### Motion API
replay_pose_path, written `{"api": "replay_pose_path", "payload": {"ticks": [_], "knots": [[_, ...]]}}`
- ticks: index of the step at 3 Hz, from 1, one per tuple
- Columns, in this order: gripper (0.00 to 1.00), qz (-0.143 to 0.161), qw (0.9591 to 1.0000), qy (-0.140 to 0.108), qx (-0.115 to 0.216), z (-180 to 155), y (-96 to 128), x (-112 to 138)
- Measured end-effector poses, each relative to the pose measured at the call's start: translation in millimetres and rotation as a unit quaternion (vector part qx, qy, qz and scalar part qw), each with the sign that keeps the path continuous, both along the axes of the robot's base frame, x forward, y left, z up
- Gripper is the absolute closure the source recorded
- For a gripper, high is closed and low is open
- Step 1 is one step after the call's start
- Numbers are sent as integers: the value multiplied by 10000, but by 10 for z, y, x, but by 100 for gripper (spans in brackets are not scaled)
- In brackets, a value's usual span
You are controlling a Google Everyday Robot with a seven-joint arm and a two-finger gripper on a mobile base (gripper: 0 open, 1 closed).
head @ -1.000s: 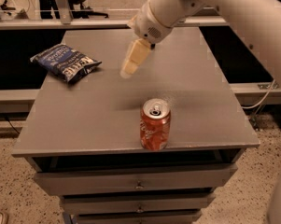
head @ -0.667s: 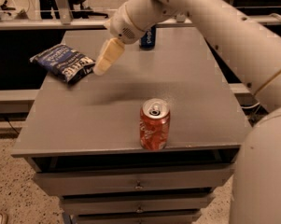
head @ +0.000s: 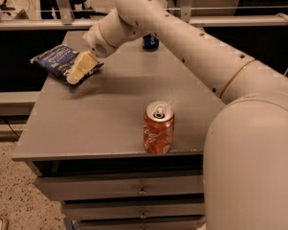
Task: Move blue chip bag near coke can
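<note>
The blue chip bag (head: pixel 57 60) lies crinkled at the far left corner of the grey cabinet top (head: pixel 110 109). My gripper (head: pixel 77 72), with cream-coloured fingers, hangs over the bag's right end and covers part of it. The coke can (head: pixel 158 127), red-orange with a silver top, stands upright near the front edge, well right of and nearer than the bag. My white arm reaches across from the right.
A dark blue soda can (head: pixel 150 41) stands at the back of the cabinet top, partly behind my arm. Drawers (head: pixel 134 190) sit below the front edge. A metal rail and dark shelving run behind the cabinet.
My gripper has moved left and down from above the middle of the top to the chip bag's right end. The bag and the coke can have not moved.
</note>
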State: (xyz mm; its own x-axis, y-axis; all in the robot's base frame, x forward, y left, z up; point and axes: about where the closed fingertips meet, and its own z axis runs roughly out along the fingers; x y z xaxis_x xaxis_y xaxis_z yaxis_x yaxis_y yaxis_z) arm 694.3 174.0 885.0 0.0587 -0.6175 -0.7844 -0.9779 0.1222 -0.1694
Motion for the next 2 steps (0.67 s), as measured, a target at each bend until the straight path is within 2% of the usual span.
{"api": "replay_pose_path", "payload": {"ticks": [1,2], "knots": [[18,-51,9996,272,80,-165,270,103],[41,-121,9986,515,56,-279,361,142]]}}
